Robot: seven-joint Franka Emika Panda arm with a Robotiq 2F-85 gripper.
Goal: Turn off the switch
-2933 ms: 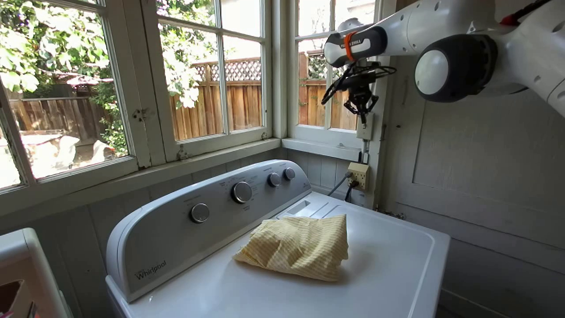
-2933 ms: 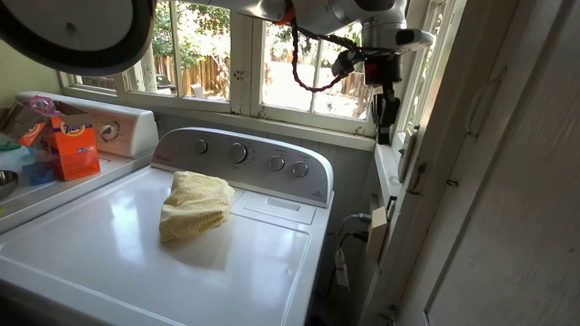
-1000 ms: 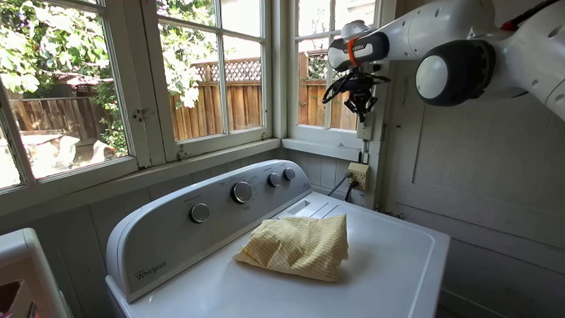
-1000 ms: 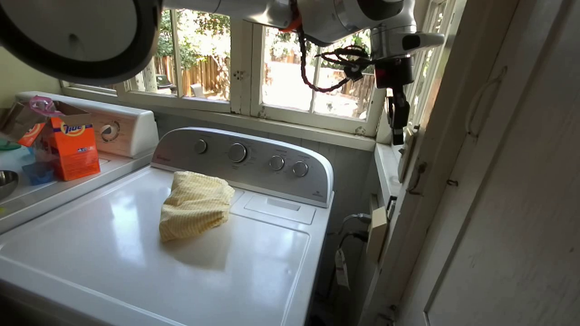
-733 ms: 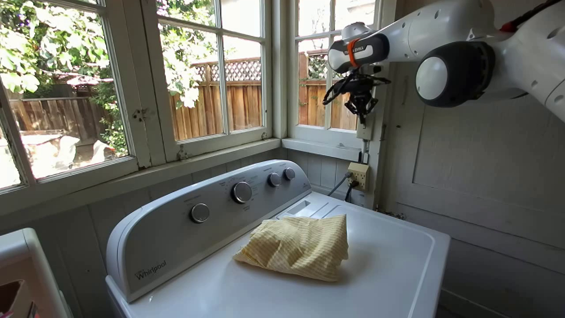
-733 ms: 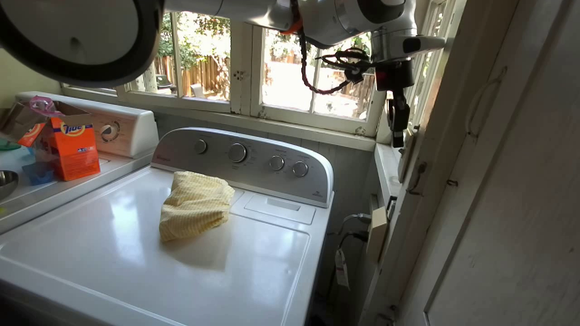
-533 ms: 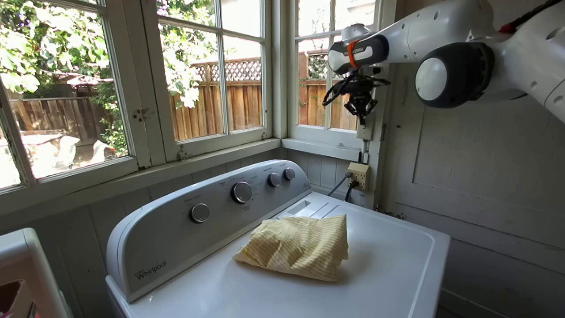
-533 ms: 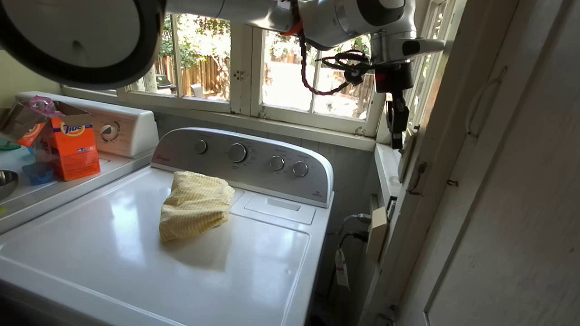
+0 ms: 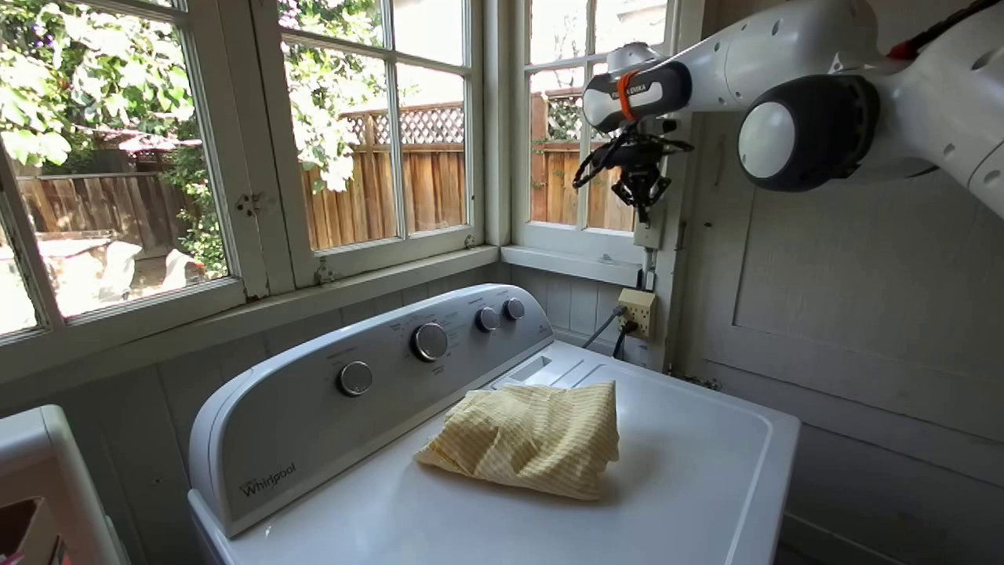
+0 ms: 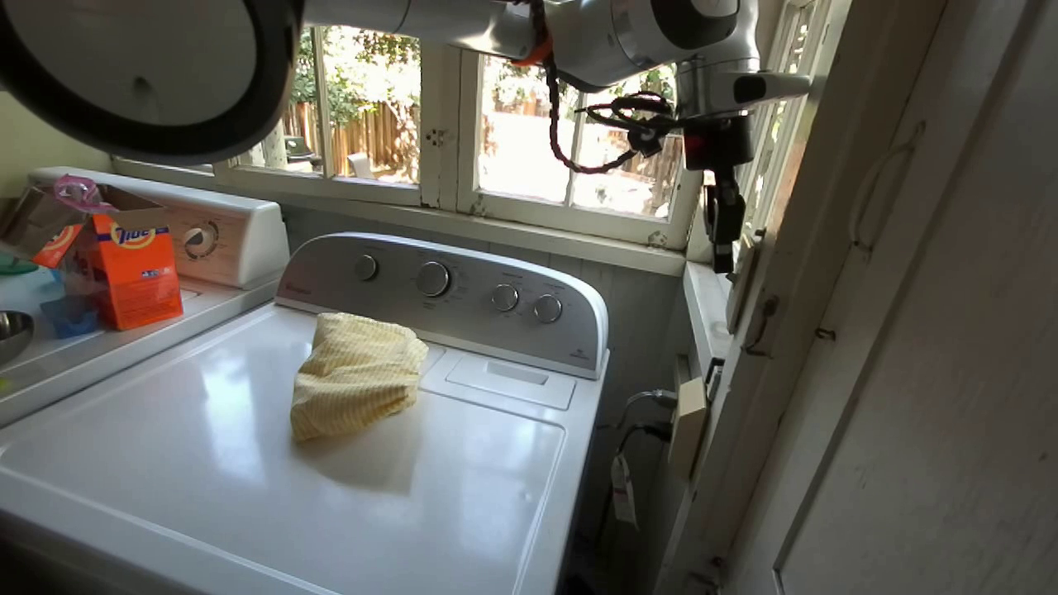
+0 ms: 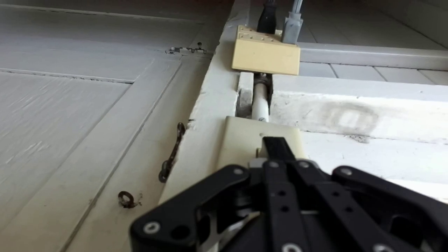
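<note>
The gripper [image 11: 277, 148], fingers together and nothing seen between them, is at the switch [image 11: 241, 138]; contact cannot be told. In an exterior view, the switch stands right of the far window [image 9: 558, 188], above an outlet [image 9: 643, 314] with 2 cords [image 9: 602, 328]; nearer, a cloth [image 9: 525, 439] lies on the washer [image 9: 706, 439].

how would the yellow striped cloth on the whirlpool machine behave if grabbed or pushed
The yellow striped cloth would probably sag, since it lies creased and bunched. It's likely light, looking thin, unless its folds hide something. It may slide when pushed, because the white top looks smooth and glossy.
</note>
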